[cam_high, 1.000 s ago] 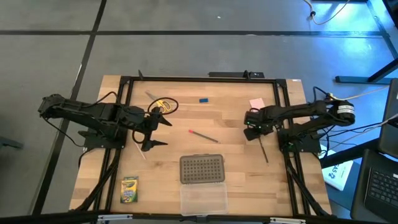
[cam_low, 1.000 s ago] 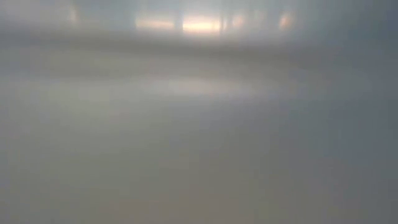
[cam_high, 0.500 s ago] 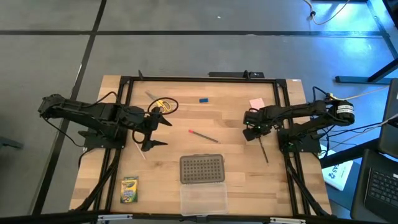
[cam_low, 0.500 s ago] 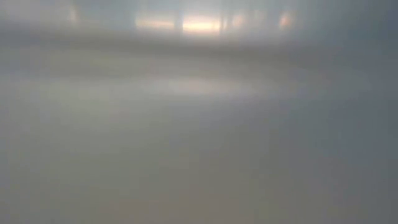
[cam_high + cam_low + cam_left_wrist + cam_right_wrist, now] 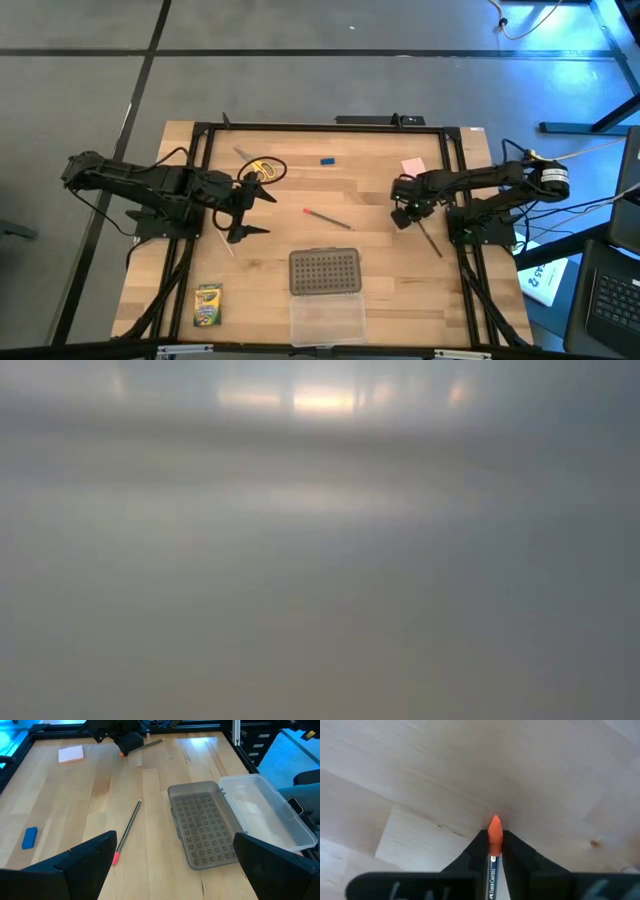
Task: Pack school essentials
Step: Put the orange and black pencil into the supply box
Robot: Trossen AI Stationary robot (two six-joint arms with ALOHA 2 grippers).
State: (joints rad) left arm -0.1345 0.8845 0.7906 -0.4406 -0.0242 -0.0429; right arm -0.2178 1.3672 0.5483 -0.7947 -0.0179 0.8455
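packing barely begun: right gripper (image 5: 405, 212) pinched on the dark orange-tipped pencil (image 5: 431, 237) at table right, left gripper (image 5: 245, 210) wide and empty, clear plastic case with grey dotted lid (image 5: 325, 273) holds nothing visible, yellow-handled scissors (image 5: 262, 170), tiny blue eraser (image 5: 326, 160), pink square pad (image 5: 412, 166), red pencil (image 5: 327, 218), green-yellow crayon box (image 5: 208, 305) lie loose.

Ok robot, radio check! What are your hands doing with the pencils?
Right gripper shut on dark pencil. Left gripper open, waiting above table. Red pencil untouched, mid-table. Open case at front; path looks clear.
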